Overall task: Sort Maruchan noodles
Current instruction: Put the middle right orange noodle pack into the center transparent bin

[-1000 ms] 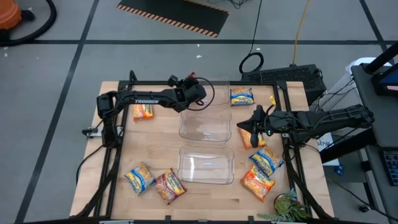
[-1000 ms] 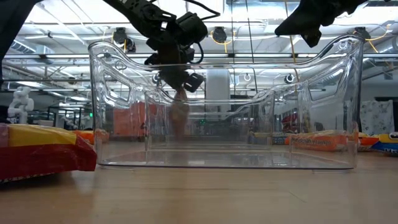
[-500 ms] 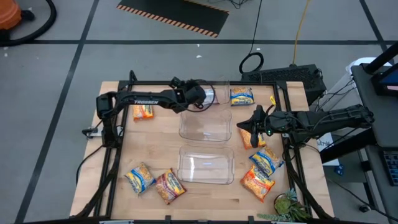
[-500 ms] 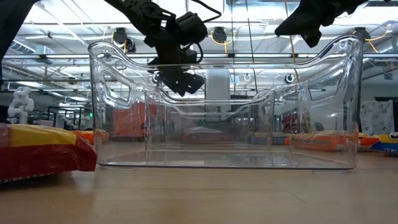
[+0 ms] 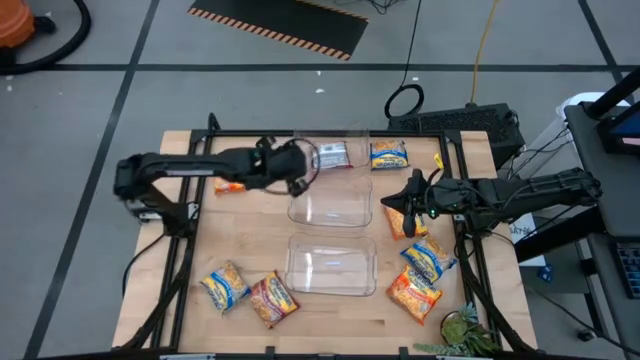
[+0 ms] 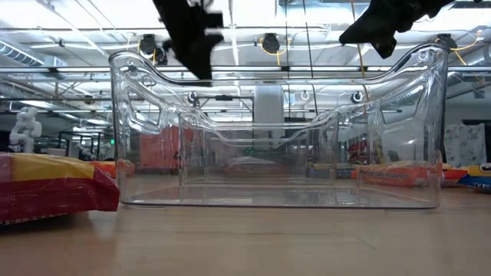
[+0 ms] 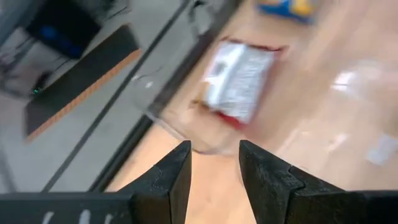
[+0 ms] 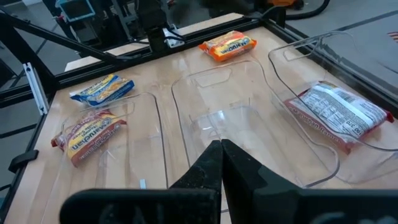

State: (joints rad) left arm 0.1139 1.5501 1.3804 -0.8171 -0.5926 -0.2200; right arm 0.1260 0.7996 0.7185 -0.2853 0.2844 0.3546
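Note:
A reddish-brown noodle packet (image 5: 333,155) lies flat, pale label up, on the floor of the far clear bin (image 5: 352,134); the left wrist view shows the packet (image 7: 239,78) ahead of the fingers. My left gripper (image 5: 300,168) (image 7: 214,165) is open above that bin's left edge and holds nothing. My right gripper (image 5: 392,205) (image 8: 221,149) is shut and empty, hovering right of the middle bin (image 5: 330,205) over an orange packet (image 5: 407,224). Other packets lie flat on the table: orange (image 5: 230,182), blue-and-yellow (image 5: 388,155), (image 5: 428,260), (image 5: 225,287), orange (image 5: 413,295), reddish-brown (image 5: 272,300).
A third clear bin (image 5: 331,264) (image 6: 276,130) stands near the table's near edge. A black frame rail (image 5: 462,215) runs along the table's sides. A small plant (image 5: 460,330) sits at the near right corner, a keyboard (image 5: 470,122) beyond the far right edge.
My left gripper let go of the reddish-brown packet, which had hung below it over the far bin; the packet dropped and now lies flat in that bin. The left arm then drew back toward the table's near side and rose. The right arm stayed still.

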